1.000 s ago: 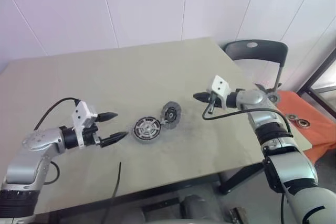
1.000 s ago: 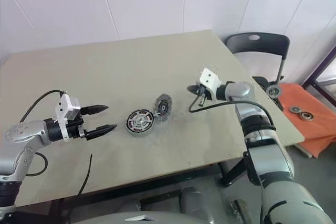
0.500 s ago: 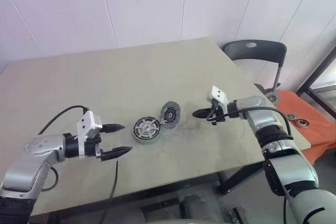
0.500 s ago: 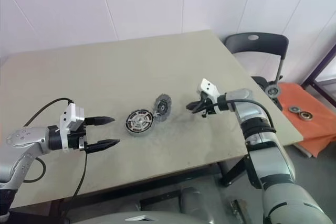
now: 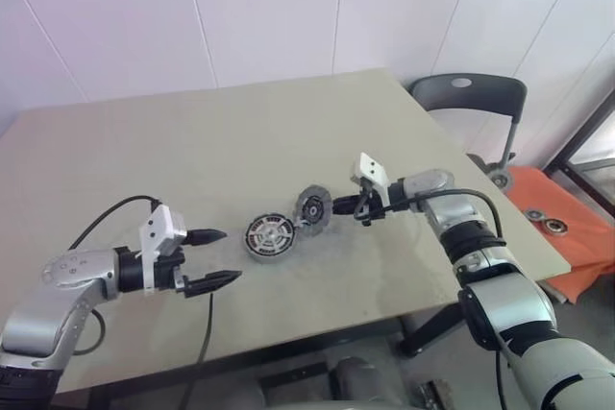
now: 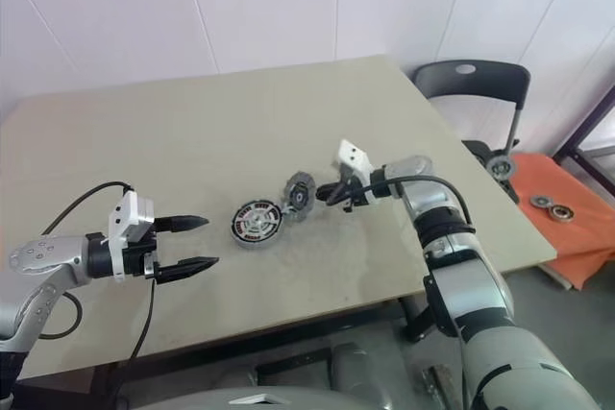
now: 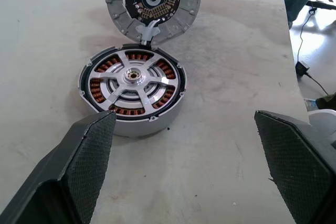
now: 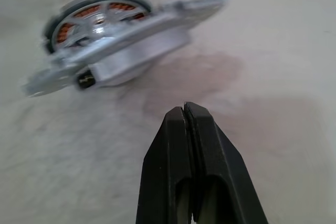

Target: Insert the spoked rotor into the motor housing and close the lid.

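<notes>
The motor housing [image 5: 268, 235] is a round silver puck on the table, with copper windings showing in the left wrist view [image 7: 131, 90]. The spoked rotor [image 7: 131, 75] sits inside it, silver spokes over the windings. The lid [image 5: 312, 208] stands tilted just right of the housing, its dark inner face [image 7: 153, 1] showing, and a short wire joins the two. My right gripper [image 5: 338, 205] is shut and empty, its tip pointing at the lid's right edge, a small gap away [image 8: 184, 107]. Left of the housing my left gripper [image 5: 216, 256] hangs open and empty.
A dark chair [image 5: 468, 93] stands past the table's right edge. Beyond it lies an orange mat [image 5: 567, 228] with metal rings on it. A black cable [image 5: 207, 333] hangs over the table's front edge [image 5: 317, 328] near my left arm.
My right gripper has swung left across the table and come close to the lid's right edge, still shut. The left gripper drew back slightly early on and has stayed open.
</notes>
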